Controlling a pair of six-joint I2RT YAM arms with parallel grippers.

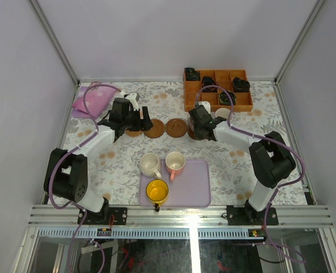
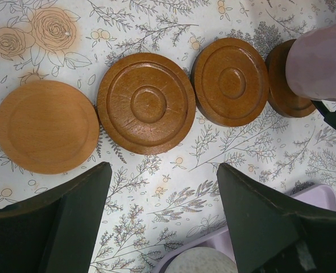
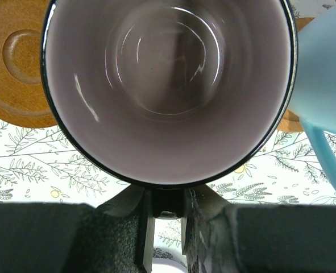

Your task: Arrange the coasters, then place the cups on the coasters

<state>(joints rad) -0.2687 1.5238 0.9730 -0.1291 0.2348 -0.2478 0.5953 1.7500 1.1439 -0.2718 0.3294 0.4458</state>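
right claw (image 3: 162,227) clamped on the purple-grey cup (image 3: 168,85) by its handle, handle toward the claw; cup sits right over the fourth coaster (image 2: 280,85) from the left, contact unclear. left claw (image 2: 163,187) hangs spread and empty above the coasters (image 2: 146,102).

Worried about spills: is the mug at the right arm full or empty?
Empty. The right wrist view looks into the mug: its pale glossy walls and bottom are bare, no liquid.

Plain pale panels (image 1: 173,34) wall in three sides, joined by aluminium corner posts (image 1: 53,38); a floral-print tablecloth (image 1: 122,162) covers the table, aluminium rail (image 1: 179,215) along its near edge, evenly lit
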